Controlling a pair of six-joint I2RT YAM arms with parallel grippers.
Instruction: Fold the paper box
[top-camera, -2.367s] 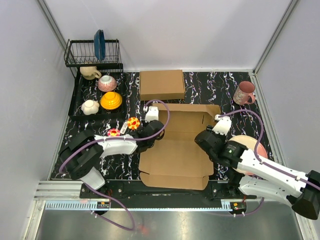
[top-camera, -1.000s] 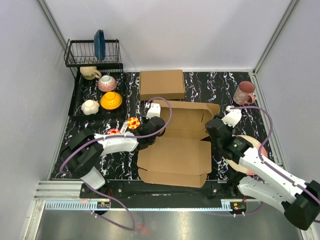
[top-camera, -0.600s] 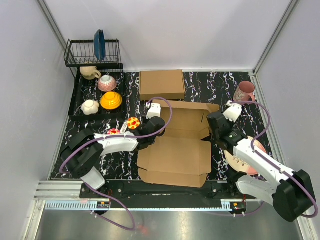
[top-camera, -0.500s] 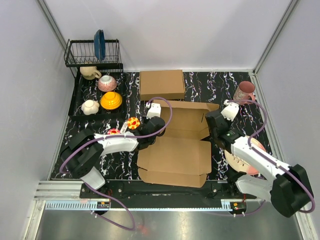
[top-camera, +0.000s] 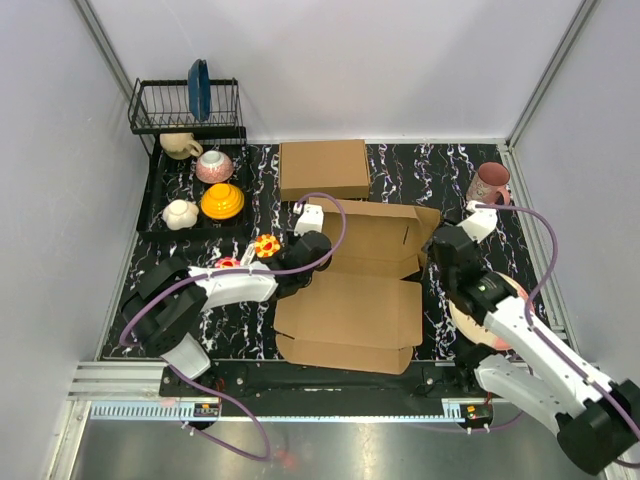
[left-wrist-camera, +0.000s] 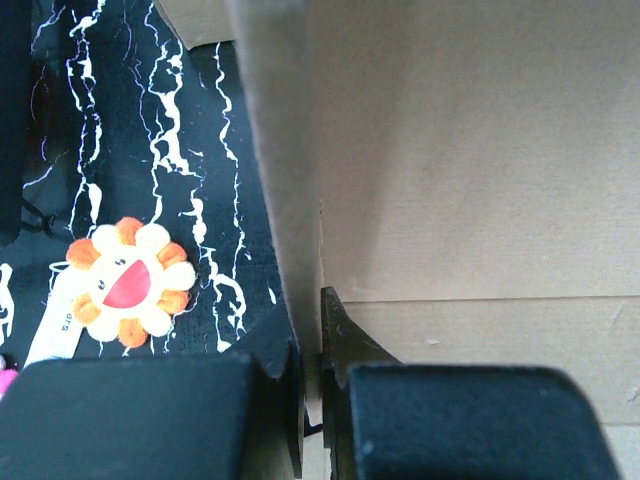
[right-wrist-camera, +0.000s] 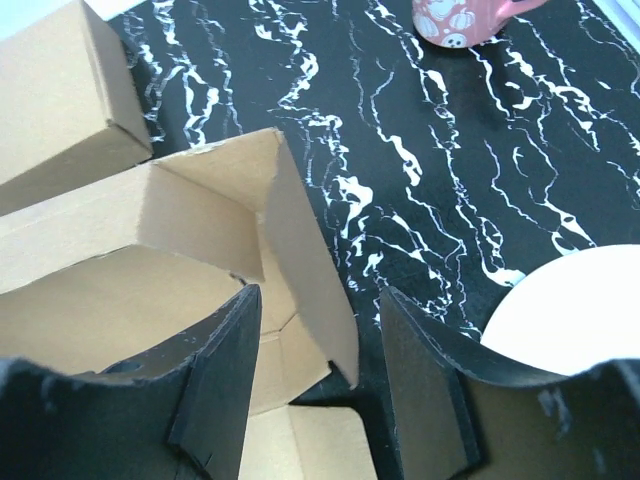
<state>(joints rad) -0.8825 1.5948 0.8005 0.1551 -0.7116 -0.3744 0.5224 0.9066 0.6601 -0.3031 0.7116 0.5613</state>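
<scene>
Fingers (left-wrist-camera: 345, 345) of the left gripper (left-wrist-camera: 311, 345) are pinched tight on the upright left wall of the paper box (top-camera: 350, 300), with the cardboard edge sandwiched between them (an orange flower toy (left-wrist-camera: 125, 278) lies on the table (top-camera: 400, 165) just left of that wall). Box sits mid-table between the two arms: base panel flat, near flap lying flat toward the bases, back wall raised. A plain closed cardboard box (top-camera: 323, 168) sits just behind it at the far edge; I can't tell if they touch. Right gripper (right-wrist-camera: 320, 295) is roughly half open and holds nothing. From its wrist view I see the jaws straddling the raised right side flap at the back corner, neither finger visibly pressing on it. Right of that, a pale plate (right-wrist-camera: 570, 315) lies on the table, partly under the right arm, and a pink mug (right-wrist-camera: 460, 18) stands near the far right corner.
</scene>
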